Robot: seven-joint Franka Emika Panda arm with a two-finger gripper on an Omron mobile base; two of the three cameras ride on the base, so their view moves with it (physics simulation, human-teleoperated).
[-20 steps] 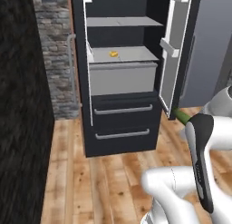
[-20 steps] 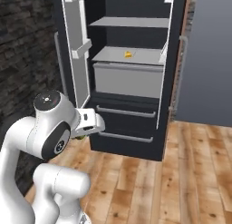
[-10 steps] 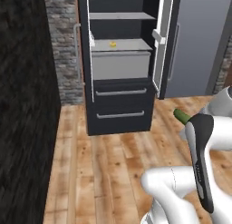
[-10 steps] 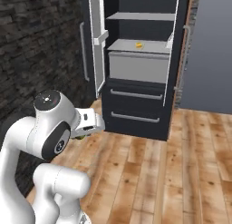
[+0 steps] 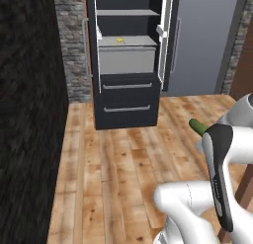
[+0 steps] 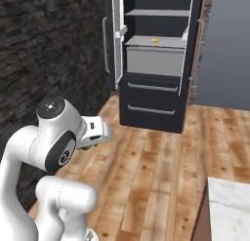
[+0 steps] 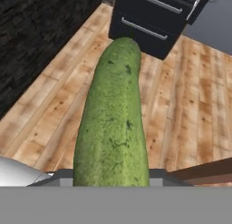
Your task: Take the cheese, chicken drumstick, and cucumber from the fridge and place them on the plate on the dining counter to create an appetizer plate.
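A dark green cucumber [image 7: 113, 114] runs lengthwise up the hand view, and my gripper [image 7: 111, 174] is shut on its near end. Its tip [image 5: 197, 125] pokes out beside the white hand in the left base view, and a green sliver [image 6: 86, 147] shows under the hand in the right base view. The dark fridge [image 5: 128, 90] [image 6: 156, 84] stands open well ahead of me. A small yellow cheese [image 5: 119, 40] [image 6: 155, 40] lies on its grey shelf. A marble corner of the dining counter [image 6: 229, 206] shows at the lower right. The chicken drumstick and the plate are out of view.
Wooden floor [image 5: 123, 159] stretches between me and the fridge. A dark stone wall [image 6: 49, 54] runs along the left. The fridge doors [image 5: 165, 35] hang open with white bins, and a grey panel [image 5: 202, 40] stands to the right of the fridge.
The base has backed away from the fridge and turned, so the fridge looks smaller and farther off. The cucumber stays held in the gripper.
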